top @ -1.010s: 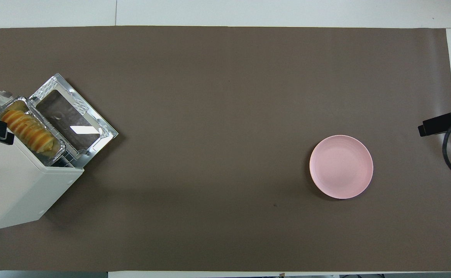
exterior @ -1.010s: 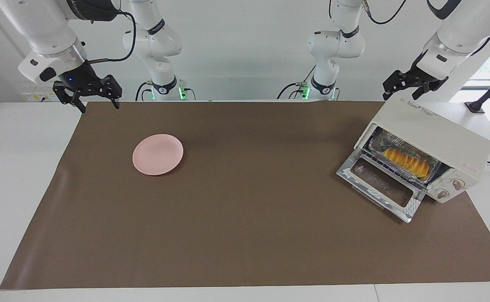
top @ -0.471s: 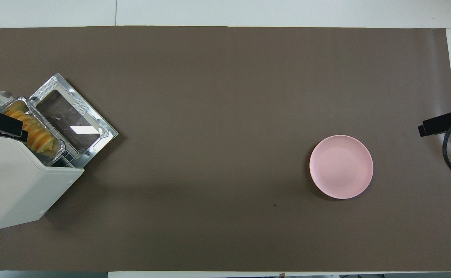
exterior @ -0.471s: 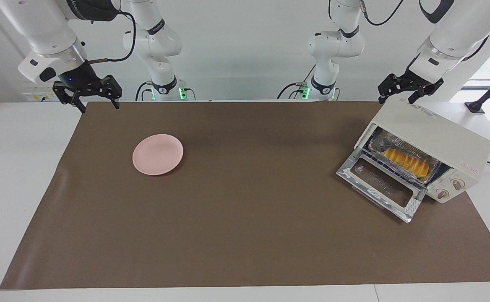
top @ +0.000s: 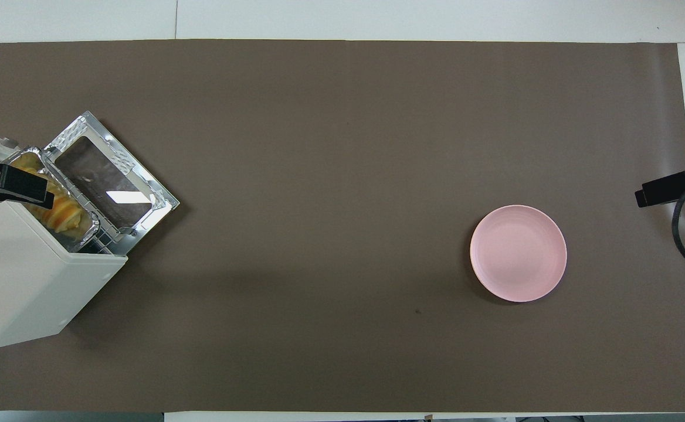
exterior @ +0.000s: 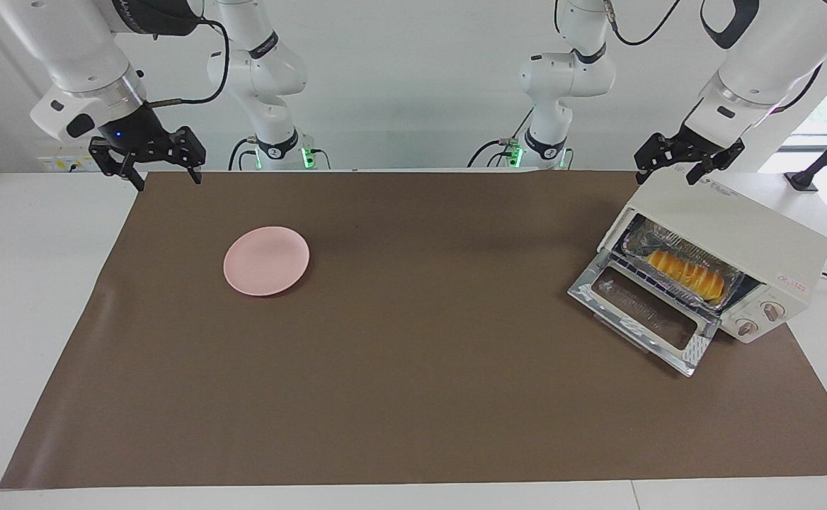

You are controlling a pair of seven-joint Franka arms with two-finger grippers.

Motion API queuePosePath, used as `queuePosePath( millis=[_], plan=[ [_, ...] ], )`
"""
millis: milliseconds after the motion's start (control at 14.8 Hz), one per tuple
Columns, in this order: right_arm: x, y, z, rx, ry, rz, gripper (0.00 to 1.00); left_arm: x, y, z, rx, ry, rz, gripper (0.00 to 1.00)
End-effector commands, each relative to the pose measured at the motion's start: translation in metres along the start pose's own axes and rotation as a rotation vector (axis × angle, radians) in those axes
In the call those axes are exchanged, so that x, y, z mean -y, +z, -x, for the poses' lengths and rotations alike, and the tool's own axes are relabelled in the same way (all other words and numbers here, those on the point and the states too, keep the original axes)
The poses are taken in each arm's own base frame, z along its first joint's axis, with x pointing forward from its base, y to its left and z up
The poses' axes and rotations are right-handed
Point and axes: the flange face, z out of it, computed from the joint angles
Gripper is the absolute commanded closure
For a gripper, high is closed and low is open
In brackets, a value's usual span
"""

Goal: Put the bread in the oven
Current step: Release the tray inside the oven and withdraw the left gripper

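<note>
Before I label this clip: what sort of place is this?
Probably a robotics lab staged as a kitchen task: a toaster oven and pink plate on a brown mat, with robot arms mounted along the table edge.

Both arms are glossy white, built of rounded tube segments with bulbous joints edged by thin black rings. Each base carries a small green light, and black cables loop along the links and down to the wrists. The right arm's wrist has a silver metal band and a tiny blue light above the black, angular right claw [exterior: 148,168]. The left claw [exterior: 672,167] is equally black and skeletal.
</note>
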Motion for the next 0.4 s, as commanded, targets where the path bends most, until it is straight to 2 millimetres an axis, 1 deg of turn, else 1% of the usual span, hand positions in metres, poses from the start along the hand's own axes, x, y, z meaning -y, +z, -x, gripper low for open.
queuePosePath(
  millis=[0, 202, 337],
  plan=[
    [0.0009, -0.0009, 0.0048, -0.007, 0.009, -0.012, 0.0, -0.0023, 0.0007, 0.0102, -0.026, 0.017, -0.014, 0.0],
    [0.0007, -0.001, 0.0046, -0.008, 0.009, -0.011, 0.0, 0.004, 0.0008, 0.0112, -0.023, 0.008, -0.011, 0.0],
    [0.0007, -0.001, 0.0046, -0.008, 0.009, -0.011, 0.0, 0.0024, 0.0017, 0.0113, -0.02, 0.008, -0.012, 0.0]
  ],
)
